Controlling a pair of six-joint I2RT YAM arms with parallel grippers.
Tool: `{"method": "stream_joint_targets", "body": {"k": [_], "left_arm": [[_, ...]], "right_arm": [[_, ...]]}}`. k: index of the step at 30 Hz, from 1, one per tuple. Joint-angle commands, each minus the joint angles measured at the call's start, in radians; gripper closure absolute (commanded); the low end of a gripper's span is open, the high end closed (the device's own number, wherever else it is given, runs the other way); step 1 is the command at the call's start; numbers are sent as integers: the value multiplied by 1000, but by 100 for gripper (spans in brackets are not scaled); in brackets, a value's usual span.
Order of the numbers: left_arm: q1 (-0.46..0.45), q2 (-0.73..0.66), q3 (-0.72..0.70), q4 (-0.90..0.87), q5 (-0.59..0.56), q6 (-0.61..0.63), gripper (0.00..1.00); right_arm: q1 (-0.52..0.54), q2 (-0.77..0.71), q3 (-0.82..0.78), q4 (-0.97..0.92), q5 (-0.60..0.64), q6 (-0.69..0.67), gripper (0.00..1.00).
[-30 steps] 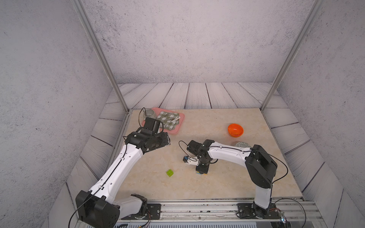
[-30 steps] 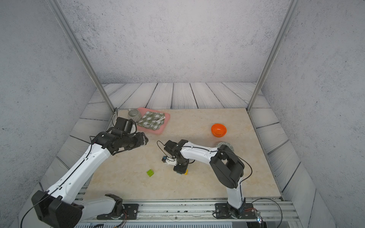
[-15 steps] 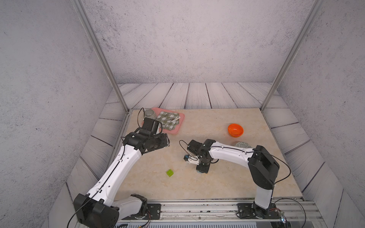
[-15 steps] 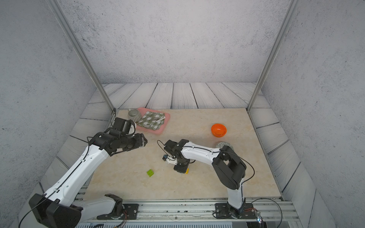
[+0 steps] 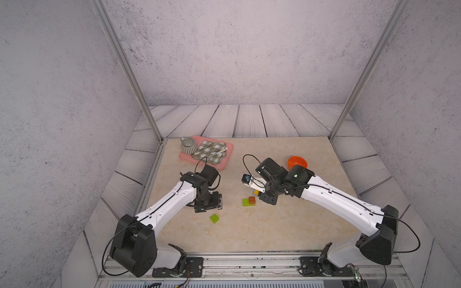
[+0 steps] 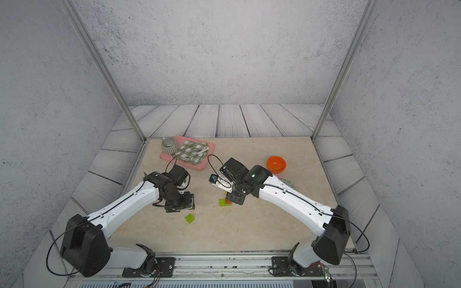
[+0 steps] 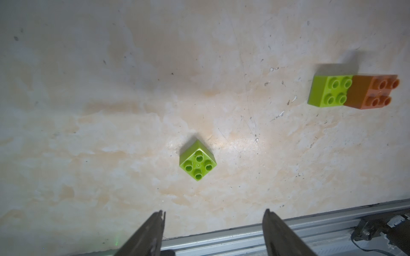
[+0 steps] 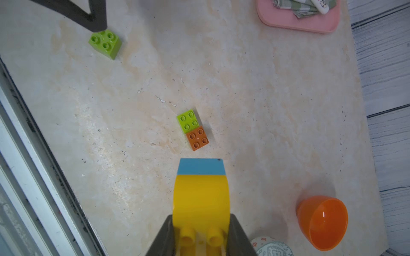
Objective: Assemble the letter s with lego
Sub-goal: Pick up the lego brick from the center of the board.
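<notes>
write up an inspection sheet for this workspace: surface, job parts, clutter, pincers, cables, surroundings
surface: beige stone-look tabletop, scuffed.
job's things: loose lime-green square brick lies alone; brown brick stacked on one end of the long lime-green brick; yellow brick joined to blue brick.
clutter: pink tray with striped cup and checked cloth; orange bowl; patterned round item, partly hidden.
pincers: left pincer open, empty, near the loose square brick, not touching; right pincer shut on the yellow brick.
cables: black cable loops at wrists and bases, clear of the bricks.
surroundings: grey walls, plank floor, metal rail in front.
</notes>
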Motion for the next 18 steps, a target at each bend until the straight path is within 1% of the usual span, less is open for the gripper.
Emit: {"method": "stream_joint_targets", "body": {"k": [1,5,7,10,13,18], "left_arm": [[-13,35,-23,3,-5,-61,24],[-15,28,-80,38,-5,-168,21],[-15,19,-127,89,23,-233,19],[-16,29,-183,179,56,-314,19],[-16,50,-199,228,60,-354,20],[-15,97,-195,266,63,-365,25]], "right_arm": [[-8,-24,-33,-25,36,-14,100],[-12,-51,-68,-8,28,-13,100],[-14,-62,-84,3,19,-10,100],[-16,-69,-98,8,6,-7,100],[-16,-83,-111,14,0,-8,100],[-16,-105,-133,18,-4,-12,100]]}}
